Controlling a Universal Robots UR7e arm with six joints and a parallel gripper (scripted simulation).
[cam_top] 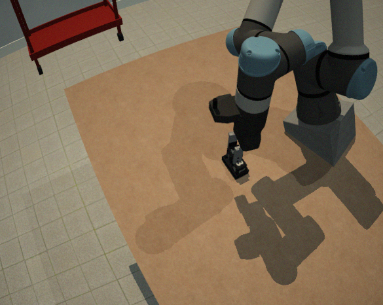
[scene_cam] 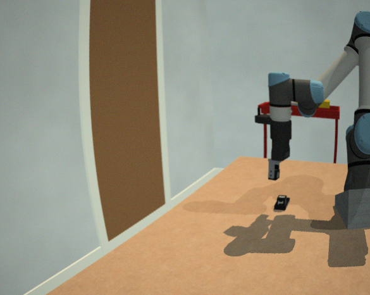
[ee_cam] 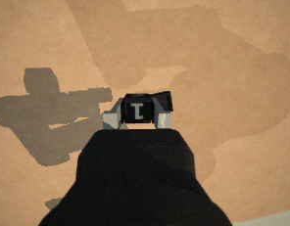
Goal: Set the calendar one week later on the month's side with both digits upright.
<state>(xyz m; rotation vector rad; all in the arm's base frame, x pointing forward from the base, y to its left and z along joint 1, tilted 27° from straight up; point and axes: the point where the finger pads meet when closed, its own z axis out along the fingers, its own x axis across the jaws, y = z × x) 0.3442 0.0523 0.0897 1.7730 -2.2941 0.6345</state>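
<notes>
My gripper [cam_top: 233, 156] [scene_cam: 274, 177] [ee_cam: 137, 106] is shut on a black cube [scene_cam: 277, 174] [ee_cam: 129, 110], held in the air above the table. Its grey fingers are at two opposite sides of the cube. A light "1" on the cube faces the wrist camera and appears inverted there. The small black tray [cam_top: 230, 169] [scene_cam: 287, 202] stands on the table below. Another black cube [cam_top: 239, 167] [scene_cam: 282, 200] with light digits sits in it; its digits are too small to read surely. In the wrist view the held cube hides most of the tray [ee_cam: 167, 101].
The tan table [cam_top: 119, 137] [scene_cam: 178, 259] carries broad arm shadows around the tray. The robot's grey base block [cam_top: 319, 137] [scene_cam: 359, 209] stands to the right of the tray in the top and exterior views. A red cart [cam_top: 76, 29] [scene_cam: 331, 112] stands beyond the table.
</notes>
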